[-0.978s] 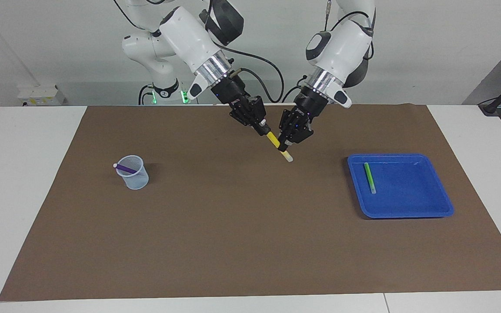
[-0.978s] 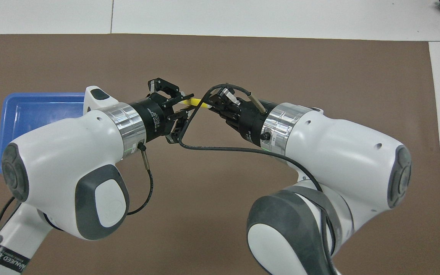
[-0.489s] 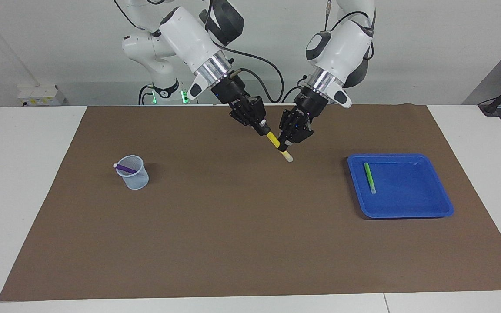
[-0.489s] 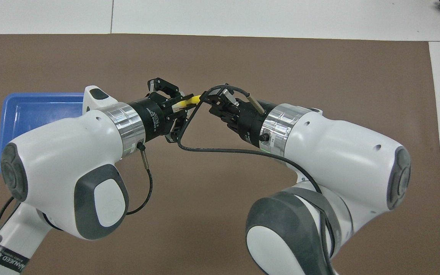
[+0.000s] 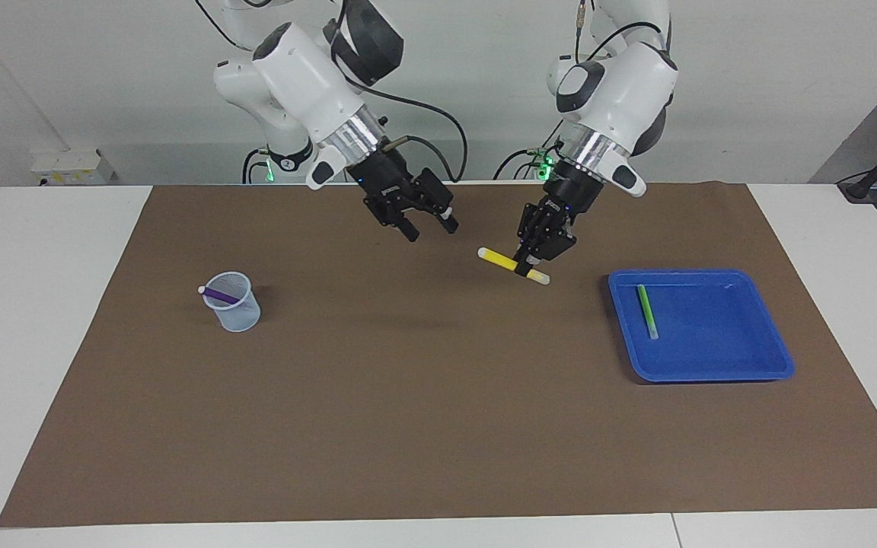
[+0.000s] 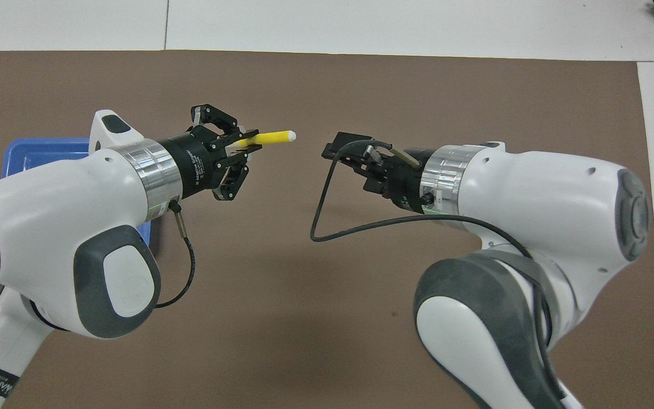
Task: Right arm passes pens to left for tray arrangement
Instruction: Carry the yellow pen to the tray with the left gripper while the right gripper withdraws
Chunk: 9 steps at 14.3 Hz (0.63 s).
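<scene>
Yellow pen (image 5: 513,265) clamped crosswise in left gripper (image 5: 527,270), up in the air over the brown mat (image 5: 408,396) just off the blue tray (image 5: 758,365), not touching anything. Right gripper (image 5: 429,228) holds nothing, fingers spread, over mid-mat toward the bench's robot edge. Green pen (image 5: 646,311) lies flat in the tray at the left arm's end. Purple pen (image 5: 219,294) leans in the translucent cup (image 5: 237,313) at the right arm's end.
</scene>
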Tool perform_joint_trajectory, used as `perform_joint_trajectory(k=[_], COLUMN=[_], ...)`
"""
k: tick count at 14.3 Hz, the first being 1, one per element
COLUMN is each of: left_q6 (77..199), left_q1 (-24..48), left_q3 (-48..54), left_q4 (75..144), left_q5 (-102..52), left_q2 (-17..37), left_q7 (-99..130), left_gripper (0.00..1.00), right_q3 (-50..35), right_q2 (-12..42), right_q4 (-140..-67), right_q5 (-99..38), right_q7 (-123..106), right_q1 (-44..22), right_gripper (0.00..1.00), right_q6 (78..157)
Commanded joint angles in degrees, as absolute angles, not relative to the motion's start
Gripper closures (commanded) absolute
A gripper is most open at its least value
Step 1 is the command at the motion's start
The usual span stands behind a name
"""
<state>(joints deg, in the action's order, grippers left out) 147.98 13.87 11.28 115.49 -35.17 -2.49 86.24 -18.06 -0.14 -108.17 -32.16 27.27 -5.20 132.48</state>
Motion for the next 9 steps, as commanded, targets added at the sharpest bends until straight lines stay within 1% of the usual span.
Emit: perform_joint_trajectory(k=[1,3,6,8,9], left_q6=[140.48,135.2,127.99,123.86,121.49], left_q1=[9.69,6.52,1.6,-1.13,-2.45], left_q3=[11.08,10.9,10.9,10.72,10.37], left_q4=[115.49,115.31,115.31,115.14,115.14], left_q5=[-35.68,-35.68,-35.68,-35.33,-34.9], left_q2=[-4.04,-4.39,-5.45,-5.71,-5.89], left_q7=[76.5,68.42,56.2,48.91,43.91], left_gripper=[1.0,1.0,1.0,1.0,1.0], right_q3=[-18.46,-18.46,-18.54,-18.54,-18.54], right_q2=[-2.81,-3.34,-4.48,-5.35,-6.06], right_q4=[-109.42,-109.42,-109.77,-111.08,-112.75], right_q5=[-25.26,-18.49,-9.87,-6.26,-4.67], right_q7=[13.5,6.97,4.23,-0.41,-4.7], right_q1=[1.04,3.59,6.14,9.04,10.97], right_gripper=[0.0,0.0,0.0,0.0,0.0], right_q6=[122.38,117.09,110.59,108.12,108.28])
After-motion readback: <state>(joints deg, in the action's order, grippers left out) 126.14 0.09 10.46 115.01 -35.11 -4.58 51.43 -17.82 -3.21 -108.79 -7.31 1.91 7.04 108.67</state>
